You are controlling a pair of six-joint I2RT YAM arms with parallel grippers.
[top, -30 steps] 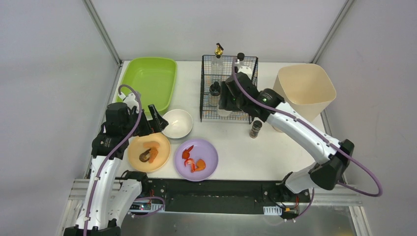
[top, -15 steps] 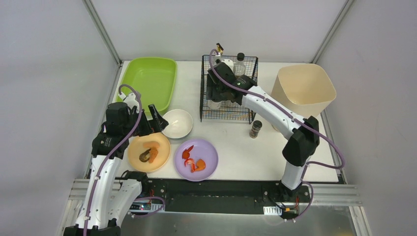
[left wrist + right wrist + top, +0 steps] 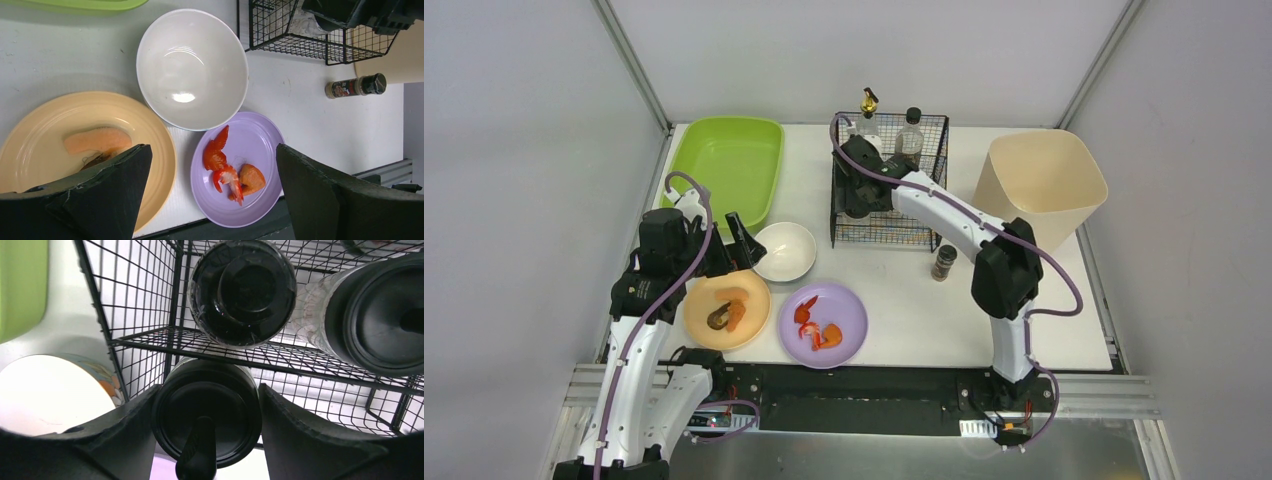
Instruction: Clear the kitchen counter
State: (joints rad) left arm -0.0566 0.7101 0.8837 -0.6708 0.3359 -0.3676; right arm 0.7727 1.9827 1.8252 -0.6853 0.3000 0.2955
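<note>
The white counter [image 3: 904, 320] fills the enclosure floor, carrying a beige bin [image 3: 1044, 180], green tray [image 3: 724, 160], black wire basket [image 3: 919, 228], orange plate [image 3: 749, 295], purple plate [image 3: 849, 315] and white bowl [image 3: 786, 250]. The left claw [image 3: 212, 160] hangs wide open above the bowl and plates. The right claw [image 3: 856, 195], at the basket's left side, grips a black-capped bottle [image 3: 200, 400]; a small spice jar [image 3: 943, 262] stands just outside the basket.

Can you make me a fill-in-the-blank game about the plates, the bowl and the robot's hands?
1. The plate with the red food on it is coloured ____.
2. The white bowl is ____: there is no food inside.
3. The right gripper is shut on a bottle with a ____ lid.
4. The left gripper is wide ____, holding nothing.

Missing words: purple, empty, black, open.
</note>
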